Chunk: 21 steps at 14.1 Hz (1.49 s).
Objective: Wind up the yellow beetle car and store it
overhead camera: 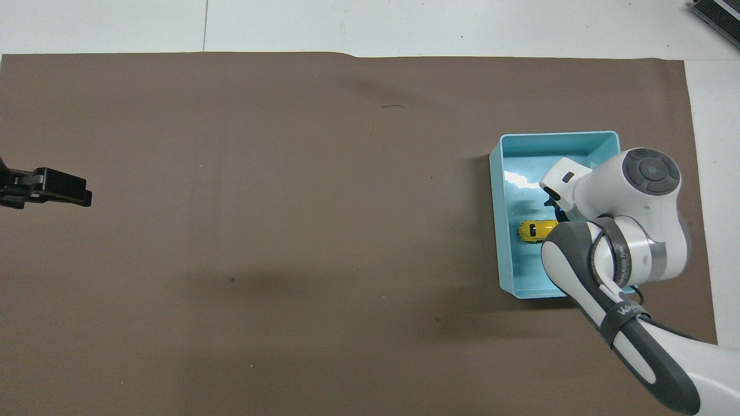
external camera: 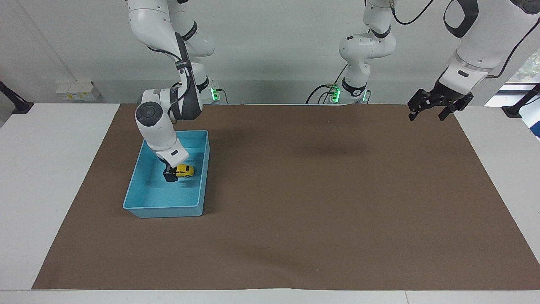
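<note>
- Yellow beetle car (external camera: pixel 184 170) sits on the floor of the blue tray (external camera: pixel 143 206), toward the right arm's end of the desk (external camera: pixel 50 177).
- Right hand (external camera: pixel 173 174) is down in the tray at the car's end; its fingers are spread, not gripping.
- Left hand (external camera: pixel 431 109) waits open, raised over the brown mat (external camera: pixel 320 202) at its own end.

Glossy plastic blue tray (external camera: pixel 202 169); matt brown table cover (external camera: pixel 320 202), prob. paper.
</note>
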Available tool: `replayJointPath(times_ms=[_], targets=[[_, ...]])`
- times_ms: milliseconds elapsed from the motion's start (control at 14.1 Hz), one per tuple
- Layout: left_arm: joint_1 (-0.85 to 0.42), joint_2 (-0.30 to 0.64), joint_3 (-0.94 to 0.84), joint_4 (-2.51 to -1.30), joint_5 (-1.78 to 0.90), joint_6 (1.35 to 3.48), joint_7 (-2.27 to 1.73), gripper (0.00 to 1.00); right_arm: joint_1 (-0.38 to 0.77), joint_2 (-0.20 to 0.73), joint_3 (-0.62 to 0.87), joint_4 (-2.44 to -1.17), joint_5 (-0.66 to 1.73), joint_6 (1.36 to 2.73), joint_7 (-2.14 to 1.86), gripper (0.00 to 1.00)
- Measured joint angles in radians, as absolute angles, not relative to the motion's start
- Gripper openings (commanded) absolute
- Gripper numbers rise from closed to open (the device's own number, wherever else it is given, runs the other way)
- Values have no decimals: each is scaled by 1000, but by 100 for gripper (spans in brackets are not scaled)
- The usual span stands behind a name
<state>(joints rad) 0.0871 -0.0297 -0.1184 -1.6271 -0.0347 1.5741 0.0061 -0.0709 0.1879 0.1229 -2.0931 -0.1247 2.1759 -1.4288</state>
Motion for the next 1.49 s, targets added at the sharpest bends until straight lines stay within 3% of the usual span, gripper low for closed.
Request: replayJointPath(times_ms=[355,782,1492], targets=[[87,-30,-118,-1627,-35,1574,6,100,-42,168,138,-1916,-124,1969,-1290,100],[87,-30,-118,-1627,-35,1574,6,100,-37,129,142,-1776,-78,1833,-1030,100],[87,-30,-118,-1627,-35,1574,6,100,-43,17,140,-1668,-66,1668,-524,100]])
